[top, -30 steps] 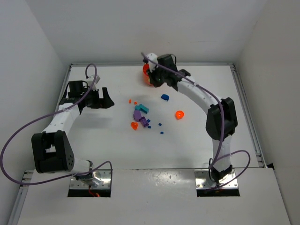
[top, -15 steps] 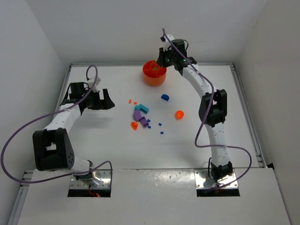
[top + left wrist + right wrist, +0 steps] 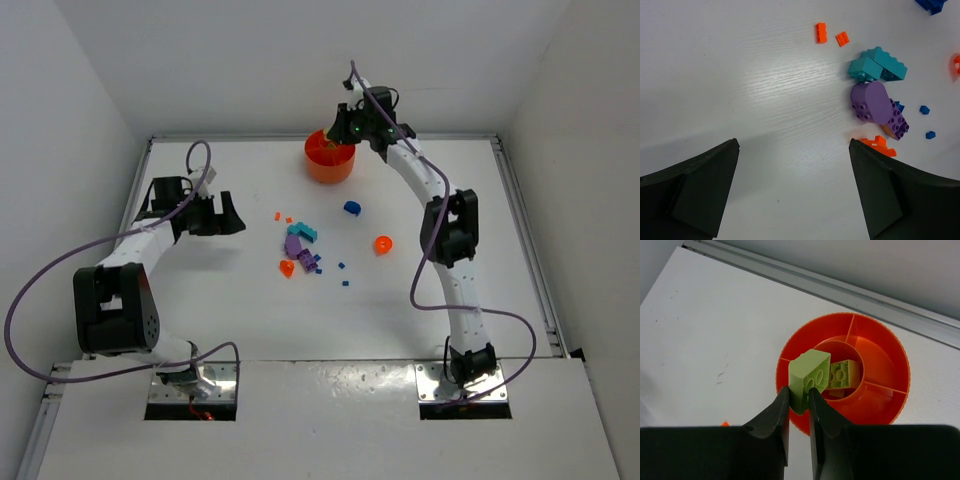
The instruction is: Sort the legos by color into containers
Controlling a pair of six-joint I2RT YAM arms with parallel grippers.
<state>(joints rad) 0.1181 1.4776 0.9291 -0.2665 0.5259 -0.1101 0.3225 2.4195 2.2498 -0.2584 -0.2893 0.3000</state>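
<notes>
The right gripper [image 3: 799,392] is holding a lime-green studded plastic brick [image 3: 809,376], its jaws clamped on the brick's lower edge. It is hanging over the round bright-orange plastic dish with inner dividers [image 3: 902,365]. In the right wrist view the brick is sitting above the dish's rim, at about 9 o'clock of the round middle compartment, where a second lime-green brick [image 3: 842,375] is already lying. In the overhead view the dish is standing at 12 o'clock on the white surface [image 3: 200,290], well apart from the loose pieces near the centre.

The step in hand, as I am reading it, is the drop-off of a green piece. The next move is calling for a small shift toward 3 o'clock, so that the brick is hanging squarely over the middle well, and then a parting of the jaws. Released where it is now, it could be striking the wall or falling into an outer compartment.

The left gripper [image 3: 794,150] is waiting with jaws apart and nothing between them, at 9 o'clock of the pile in the overhead view. Cyan bricks [image 3: 877,64], a purple rounded piece [image 3: 871,101], small orange bits [image 3: 821,32] and tiny blue squares [image 3: 924,109] are lying there unsorted.
</notes>
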